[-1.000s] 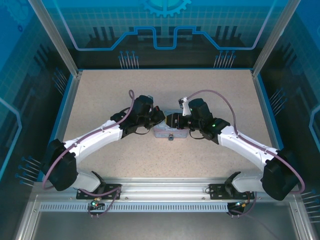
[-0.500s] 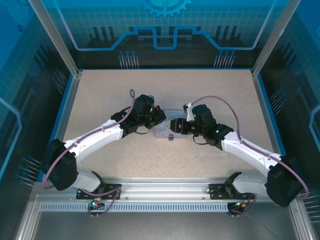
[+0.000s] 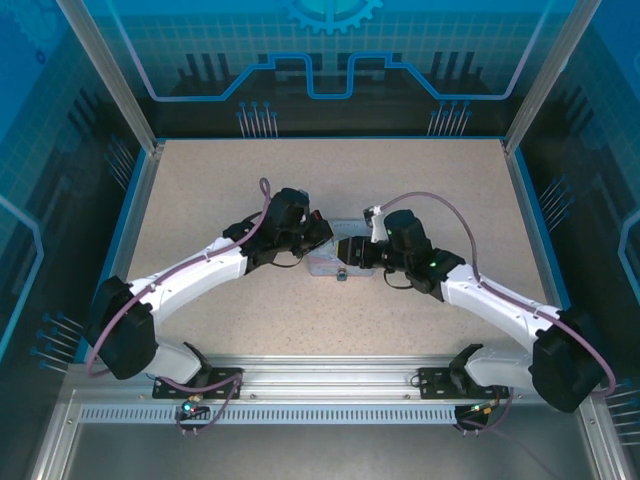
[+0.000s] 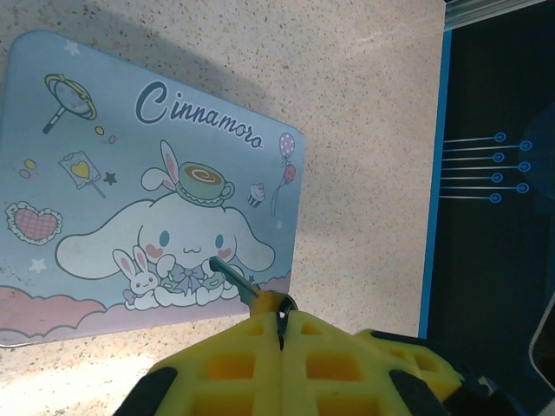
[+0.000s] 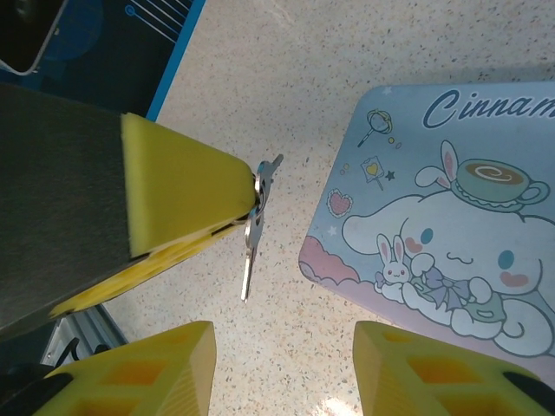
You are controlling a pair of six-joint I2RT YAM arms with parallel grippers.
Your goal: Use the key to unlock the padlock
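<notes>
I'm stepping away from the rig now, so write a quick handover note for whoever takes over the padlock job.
Left gripper: shut on the key, held over the tin near its corner.
Right gripper: open, nothing between its fingers, above the tin.
Padlock: the small dark piece at the tin's near edge, apparently.
Done: key in hand.
Left: insert the key into the padlock and turn it.

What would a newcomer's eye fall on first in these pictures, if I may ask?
The pale blue cartoon tin stands out at the table's centre, the left arm and right arm meeting over it. Above it, the left end effector is shut on the key, and the right end effector hangs open close by.
</notes>
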